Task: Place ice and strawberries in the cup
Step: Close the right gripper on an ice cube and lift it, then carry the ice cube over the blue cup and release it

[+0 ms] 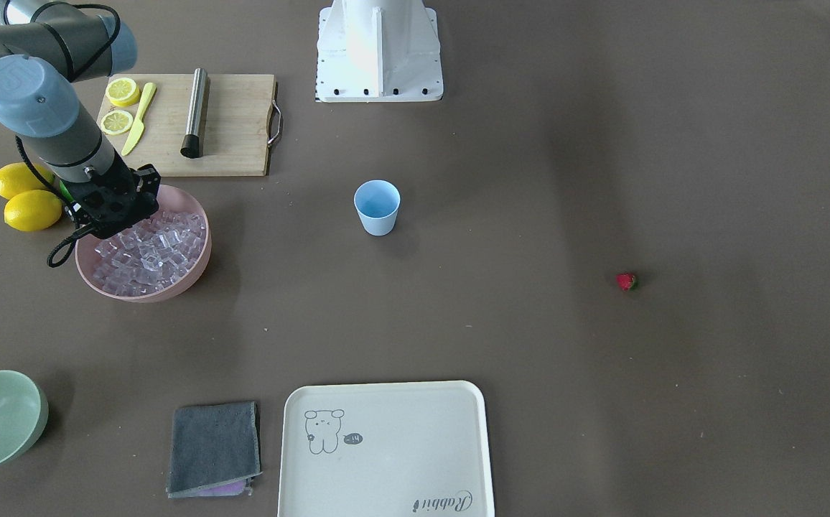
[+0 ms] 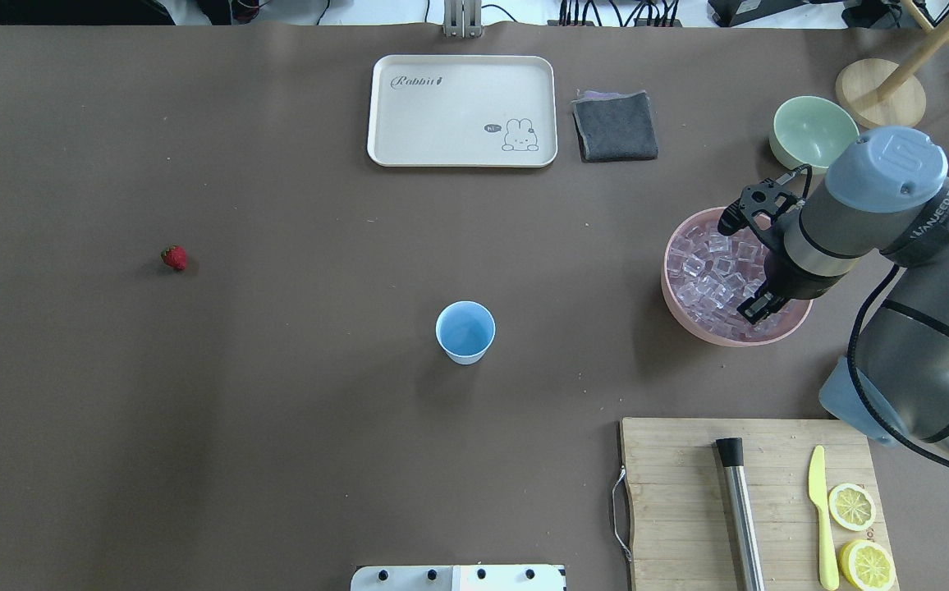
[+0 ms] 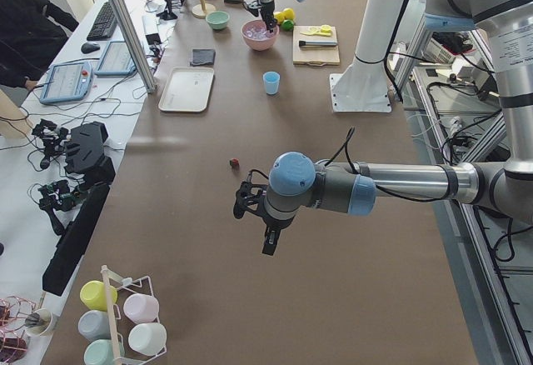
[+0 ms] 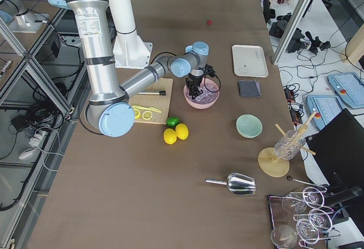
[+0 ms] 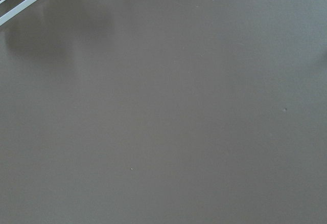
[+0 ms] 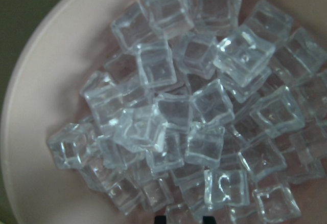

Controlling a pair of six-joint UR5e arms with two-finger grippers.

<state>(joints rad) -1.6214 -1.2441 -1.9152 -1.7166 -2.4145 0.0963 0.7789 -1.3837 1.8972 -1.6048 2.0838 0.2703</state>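
Reading across from the cup point(image 2: 465, 332), the strawberry point(image 2: 174, 258) lay well off to its left, nearer the left gripper point(image 3: 268, 242), whose finger state could not be told. Right of the cup, the right gripper point(image 6: 184, 218) hung over the ice point(image 6: 173, 116) heaped in the pink bowl point(image 2: 688, 316). Its fingertips stood slightly apart with cubes directly below, and were mostly cut off at the frame edge.

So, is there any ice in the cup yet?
No, the overhead view shows the cup bare and blue inside, while the ice lies in the pink bowl.
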